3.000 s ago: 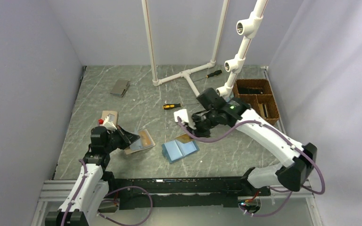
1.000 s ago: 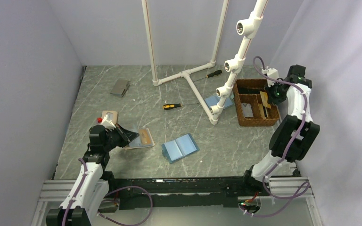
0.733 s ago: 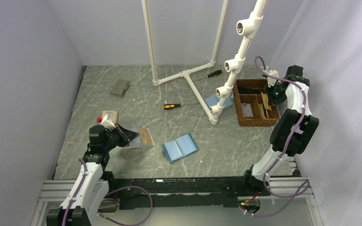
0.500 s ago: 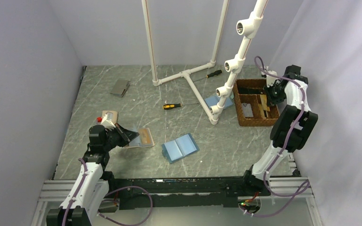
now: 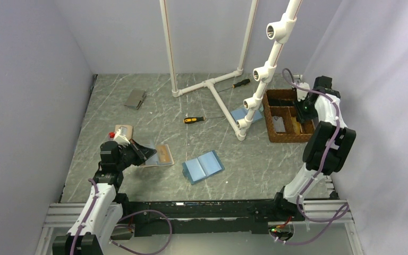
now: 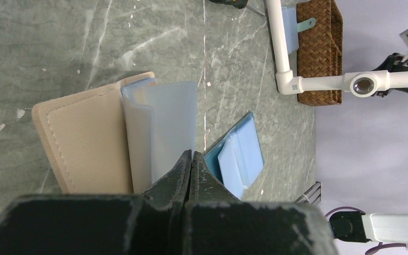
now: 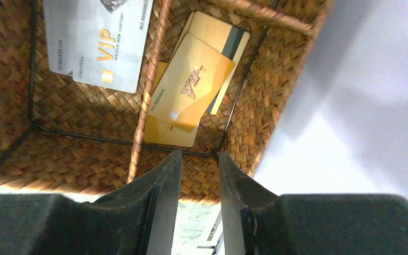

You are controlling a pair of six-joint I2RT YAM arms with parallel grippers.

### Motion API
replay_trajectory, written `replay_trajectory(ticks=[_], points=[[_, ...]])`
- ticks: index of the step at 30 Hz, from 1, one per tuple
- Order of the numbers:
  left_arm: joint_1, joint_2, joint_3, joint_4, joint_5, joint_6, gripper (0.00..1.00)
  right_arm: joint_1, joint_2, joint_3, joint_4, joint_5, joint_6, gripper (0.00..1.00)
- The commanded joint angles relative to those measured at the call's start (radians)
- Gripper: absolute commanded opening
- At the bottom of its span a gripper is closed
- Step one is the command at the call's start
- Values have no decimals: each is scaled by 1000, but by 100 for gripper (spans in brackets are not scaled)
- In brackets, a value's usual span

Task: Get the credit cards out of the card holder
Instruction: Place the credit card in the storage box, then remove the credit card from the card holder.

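Note:
The card holder lies open at the near left, tan outside with a pale blue-grey inner panel. My left gripper is shut at its edge, its tips pressed together on the panel, one flap raised. My right gripper hangs open and empty over the wicker basket at the far right. In the right wrist view its jaws stand apart above gold cards and a silver VIP card lying in the basket.
An all light-blue bifold lies open mid-table, also in the left wrist view. A grey wallet is far left. Two screwdrivers and a white pipe frame stand behind. A small tan object lies near the left arm.
My right arm swung from mid-table, where it held a gold card, to the basket; its jaws are now open and empty. The left gripper has stayed on the card holder.

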Motion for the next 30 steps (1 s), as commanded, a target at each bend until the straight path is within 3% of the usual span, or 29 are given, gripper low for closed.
replay_trajectory(ticks=[1, 9, 22, 26, 30], points=[[5, 1, 43, 46, 31, 14, 0, 9, -135, -27, 78, 8, 34, 35], [6, 3, 47, 52, 51, 0, 0, -55, -313, -229, -19, -177, -55, 38], [8, 82, 59, 172, 135, -33, 0, -61, -578, -485, -256, -491, -558, 34], [8, 95, 61, 197, 154, -35, 0, 9, -599, -500, -346, -544, -684, 33], [8, 131, 57, 251, 180, -53, 0, 184, -601, -541, -348, -554, -676, 31]])
